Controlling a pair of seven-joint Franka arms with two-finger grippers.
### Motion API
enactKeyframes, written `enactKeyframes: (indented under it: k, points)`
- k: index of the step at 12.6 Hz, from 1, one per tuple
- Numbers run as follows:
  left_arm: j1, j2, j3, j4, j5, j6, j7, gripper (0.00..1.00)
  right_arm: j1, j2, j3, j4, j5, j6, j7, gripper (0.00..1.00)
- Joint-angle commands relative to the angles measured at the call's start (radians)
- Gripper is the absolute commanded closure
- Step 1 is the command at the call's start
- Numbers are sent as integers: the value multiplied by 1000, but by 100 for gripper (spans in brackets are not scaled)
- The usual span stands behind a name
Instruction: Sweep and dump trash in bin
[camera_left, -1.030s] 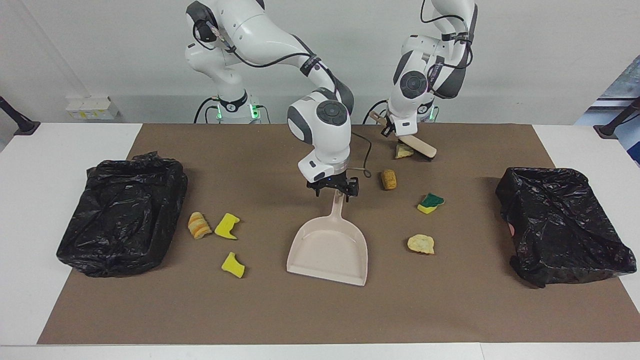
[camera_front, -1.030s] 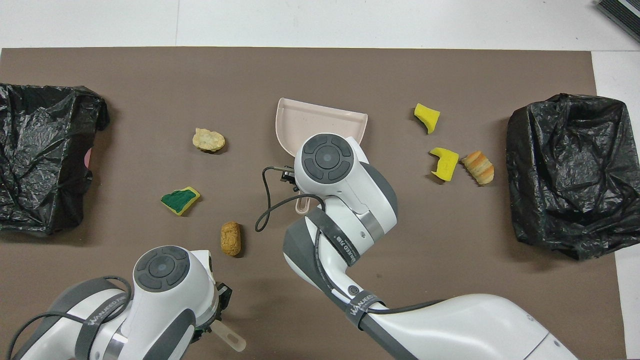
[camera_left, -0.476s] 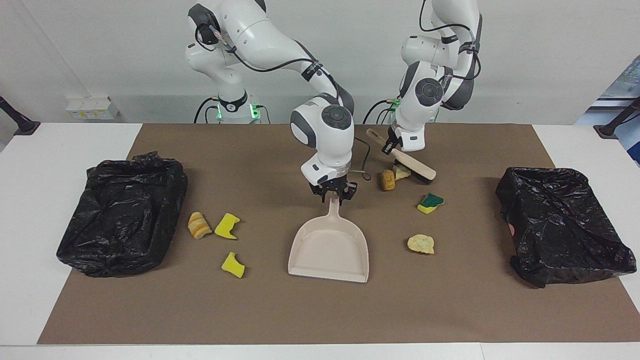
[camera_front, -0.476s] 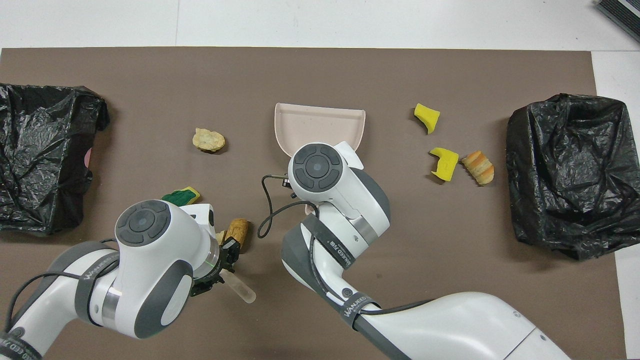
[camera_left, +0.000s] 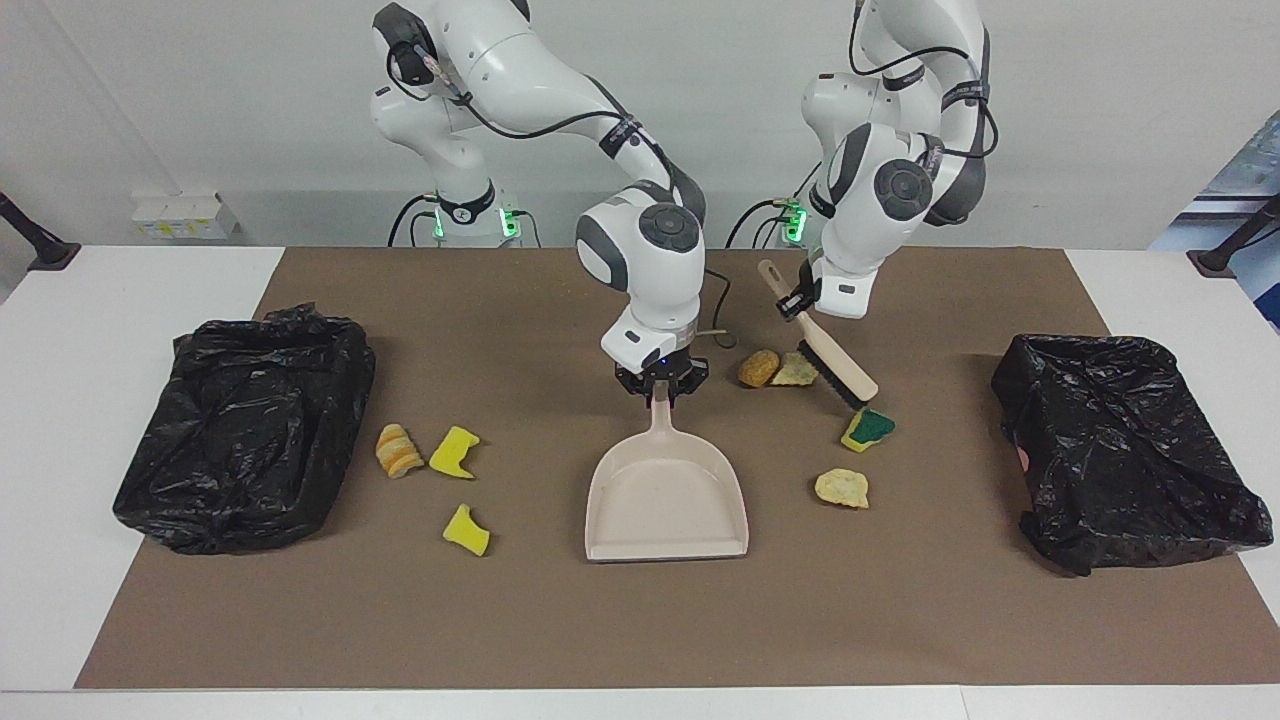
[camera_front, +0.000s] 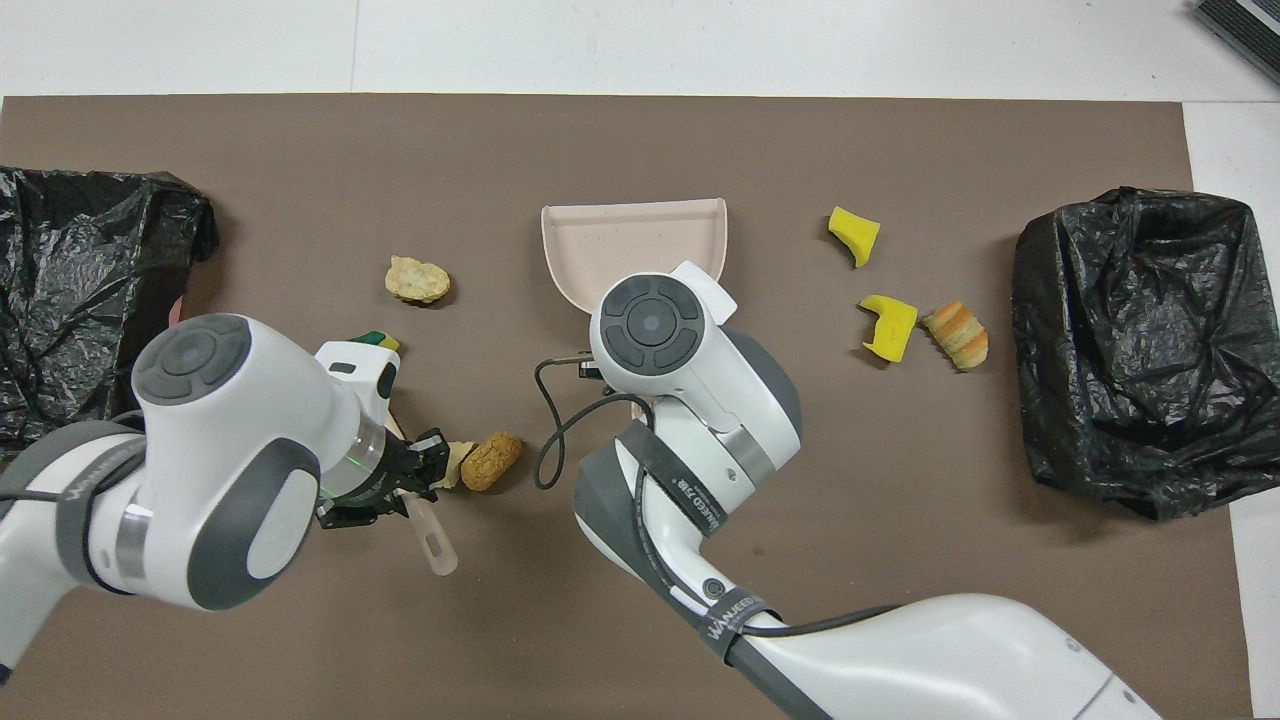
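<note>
My right gripper (camera_left: 661, 385) is shut on the handle of the beige dustpan (camera_left: 667, 500), which lies flat mid-mat with its mouth away from the robots. My left gripper (camera_left: 803, 305) is shut on the beige brush (camera_left: 845, 375), whose head is down on the mat. A tan lump (camera_left: 758, 367) and a pale yellow scrap (camera_left: 797, 372) lie against the bristles, beside the dustpan handle. The green-topped sponge (camera_left: 866, 428) touches the brush's tip. A pale bread lump (camera_left: 841, 487) lies farther out. A striped bread lump (camera_left: 397, 450) and two yellow sponge pieces (camera_left: 455, 451) (camera_left: 467, 529) lie toward the right arm's end.
A bin lined with a black bag (camera_left: 240, 430) stands at the right arm's end of the brown mat (camera_left: 640, 620). Another black-lined bin (camera_left: 1120, 450) stands at the left arm's end.
My left arm swept the brush away from the robots, pushing the pale scrap and the tan lump toward the dustpan handle and nudging the green-topped sponge. My right gripper turned the dustpan slightly.
</note>
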Motion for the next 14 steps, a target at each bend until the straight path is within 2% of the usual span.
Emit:
enactKeyframes:
  k: [1,5,7,10,12,14]
  points:
    - [87,-16,-8,44,40,-105,178,100,-64,-92,9,-21,4,-99,-183,100]
    - [188,-12,-8,35,129,-94,442,100,-130,-148,10,-38,11,-279,-468,100]
    - [220,1,-8,35,201,-52,575,100,-177,-161,10,-39,12,-342,-763,100]
    - [268,65,-8,35,288,70,712,100,-263,-174,10,-42,12,-357,-1236,100]
    - [286,94,-8,41,322,138,761,100,-282,-178,10,-61,12,-347,-1434,100]
    - [288,140,-8,61,356,208,775,100,-285,-210,10,-131,12,-281,-1639,100]
